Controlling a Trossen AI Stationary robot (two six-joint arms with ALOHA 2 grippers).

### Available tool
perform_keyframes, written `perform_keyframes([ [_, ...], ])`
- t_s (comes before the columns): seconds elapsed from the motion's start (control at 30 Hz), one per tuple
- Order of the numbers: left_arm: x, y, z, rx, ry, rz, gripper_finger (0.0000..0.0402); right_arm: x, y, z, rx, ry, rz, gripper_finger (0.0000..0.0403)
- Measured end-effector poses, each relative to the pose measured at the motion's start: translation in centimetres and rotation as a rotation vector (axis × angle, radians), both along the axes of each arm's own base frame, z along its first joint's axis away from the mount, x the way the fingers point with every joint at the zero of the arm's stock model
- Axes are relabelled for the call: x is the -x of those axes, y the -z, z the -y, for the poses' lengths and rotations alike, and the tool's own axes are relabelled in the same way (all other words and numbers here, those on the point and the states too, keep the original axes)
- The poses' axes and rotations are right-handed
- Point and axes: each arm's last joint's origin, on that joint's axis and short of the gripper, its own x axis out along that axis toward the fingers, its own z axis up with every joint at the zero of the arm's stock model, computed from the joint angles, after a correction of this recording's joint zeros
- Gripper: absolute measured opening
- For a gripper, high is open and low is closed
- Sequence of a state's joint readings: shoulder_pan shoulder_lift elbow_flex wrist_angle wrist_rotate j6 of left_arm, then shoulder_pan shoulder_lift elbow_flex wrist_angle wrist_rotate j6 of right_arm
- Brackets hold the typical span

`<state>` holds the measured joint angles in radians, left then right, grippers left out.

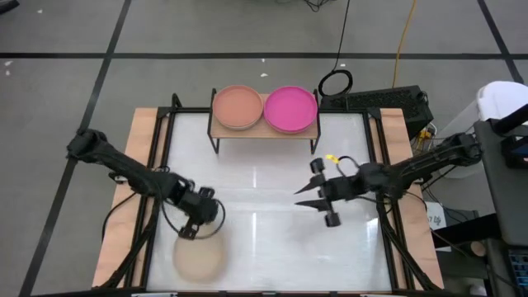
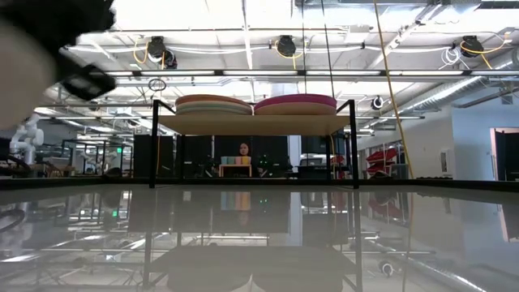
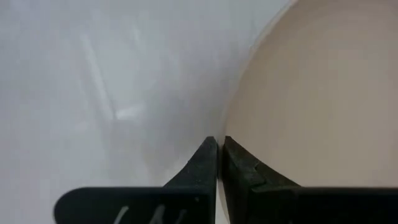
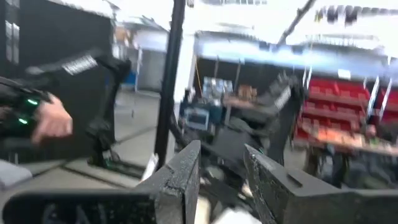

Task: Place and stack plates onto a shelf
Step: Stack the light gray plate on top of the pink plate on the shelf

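A beige plate (image 1: pixel 200 259) is near the table's near edge, left of centre, and shows as a pale blur (image 2: pixel 28 77) in the low view. My left gripper (image 1: pixel 191 229) is at its far rim, shut on it. The shelf (image 1: pixel 264 130) stands at the far edge on thin black legs. It carries a stack topped by a peach-orange plate (image 1: pixel 238 107) on its left half and a magenta plate (image 1: pixel 290 108) on its right half. My right gripper (image 1: pixel 304 198) hovers right of centre, open, pointing toward the table's left and touching nothing. My left gripper pinches the beige plate's rim (image 3: pixel 231 127) between its two fingers (image 3: pixel 202 165), on the plate's far edge. The fingers come from the far side, slanting down. In the low view the plate sits well above the table surface, so it is lifted clear.
The glossy white table top (image 1: pixel 264 239) has wooden strips along both sides (image 1: pixel 136 181). A black cable ring (image 1: pixel 336 82) and dark equipment (image 1: pixel 388 101) lie beyond the shelf's right end. A person's hand (image 4: pixel 53 121) shows in the room behind.
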<state>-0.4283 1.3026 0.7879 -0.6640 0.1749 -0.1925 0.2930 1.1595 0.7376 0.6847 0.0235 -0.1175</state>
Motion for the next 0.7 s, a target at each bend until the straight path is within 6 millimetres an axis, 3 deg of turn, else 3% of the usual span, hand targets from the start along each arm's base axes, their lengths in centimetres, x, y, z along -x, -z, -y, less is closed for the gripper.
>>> perform_keyframes([
  [0.27,-1.5,-6.7,-6.5,-0.229,-0.242,0.478,0.0008,3.5,-2.6,-0.2,0.038,-0.043,0.07,0.0105],
  [0.5,-3.5,-12.7,-13.8,-0.16,-0.593,0.786,0.0008,4.9,-0.8,-0.6,0.035,-0.079,0.09,0.0105],
  [0.7,-4.6,-16.4,-19.5,-0.094,-0.694,0.849,0.0007,6.2,0.0,-0.1,0.034,-0.059,0.227,0.0105],
])
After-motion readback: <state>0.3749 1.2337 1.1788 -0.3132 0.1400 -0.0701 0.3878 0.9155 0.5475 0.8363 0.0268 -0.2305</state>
